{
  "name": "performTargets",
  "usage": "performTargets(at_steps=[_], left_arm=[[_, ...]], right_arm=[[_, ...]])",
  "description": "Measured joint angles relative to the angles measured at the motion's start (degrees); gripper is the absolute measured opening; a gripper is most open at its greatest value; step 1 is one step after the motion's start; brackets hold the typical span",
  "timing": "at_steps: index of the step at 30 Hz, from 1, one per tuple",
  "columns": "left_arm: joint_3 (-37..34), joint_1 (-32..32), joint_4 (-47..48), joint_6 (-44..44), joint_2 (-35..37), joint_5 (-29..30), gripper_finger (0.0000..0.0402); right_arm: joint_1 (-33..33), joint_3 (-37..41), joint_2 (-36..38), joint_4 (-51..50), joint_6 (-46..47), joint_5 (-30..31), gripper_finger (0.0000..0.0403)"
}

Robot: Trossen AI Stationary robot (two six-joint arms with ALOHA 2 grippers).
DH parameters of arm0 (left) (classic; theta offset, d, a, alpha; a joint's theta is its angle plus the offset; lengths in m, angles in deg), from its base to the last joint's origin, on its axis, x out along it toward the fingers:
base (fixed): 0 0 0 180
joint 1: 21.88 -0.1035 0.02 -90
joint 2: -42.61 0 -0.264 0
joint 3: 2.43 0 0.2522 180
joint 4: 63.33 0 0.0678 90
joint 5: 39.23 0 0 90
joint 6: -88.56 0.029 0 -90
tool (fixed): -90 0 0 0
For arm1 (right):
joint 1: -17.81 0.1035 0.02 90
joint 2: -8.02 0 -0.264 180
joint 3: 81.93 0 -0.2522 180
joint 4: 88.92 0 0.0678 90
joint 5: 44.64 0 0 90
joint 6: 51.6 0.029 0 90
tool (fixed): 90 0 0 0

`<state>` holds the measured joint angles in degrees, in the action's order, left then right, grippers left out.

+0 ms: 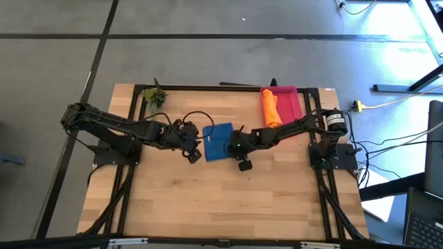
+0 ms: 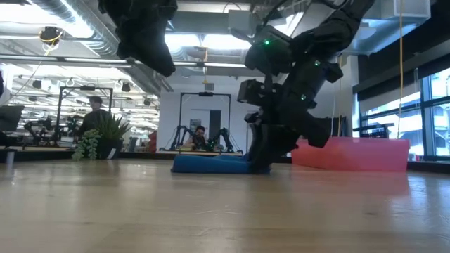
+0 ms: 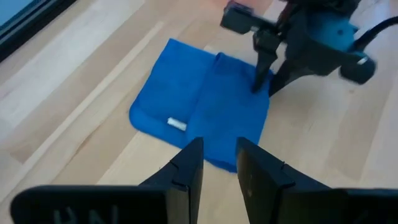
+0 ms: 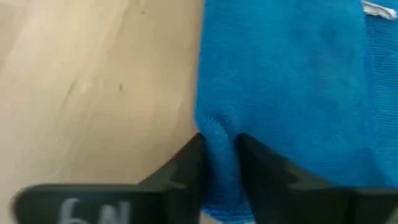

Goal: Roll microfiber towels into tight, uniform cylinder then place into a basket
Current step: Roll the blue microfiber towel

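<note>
the blue towel lay folded at the table's centre. the right gripper pinched its three o'clock edge. the left gripper hovered unclenched at nine o'clock. the orange towel sat in the basket at one o'clock.

Small green potted plant on wooden table

Near half of table bare; far edge crowded: potted plant, basket.
</note>
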<state>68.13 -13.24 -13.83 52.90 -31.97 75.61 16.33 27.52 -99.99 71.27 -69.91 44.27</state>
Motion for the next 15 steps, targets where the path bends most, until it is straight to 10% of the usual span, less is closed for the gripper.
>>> performTargets(at_steps=[5, 15], left_arm=[[0.0, 0.0, -0.8, 0.2, 0.0, 0.0, 0.0085], [0.0, 0.0, -1.0, -4.5, 0.0, -1.1, 0.0085]], right_arm=[[-0.1, 0.0, 0.0, 0.2, 0.0, -1.6, 0.0014], [-0.1, 0.1, -0.1, 0.9, 0.0, -3.2, 0.0008]])
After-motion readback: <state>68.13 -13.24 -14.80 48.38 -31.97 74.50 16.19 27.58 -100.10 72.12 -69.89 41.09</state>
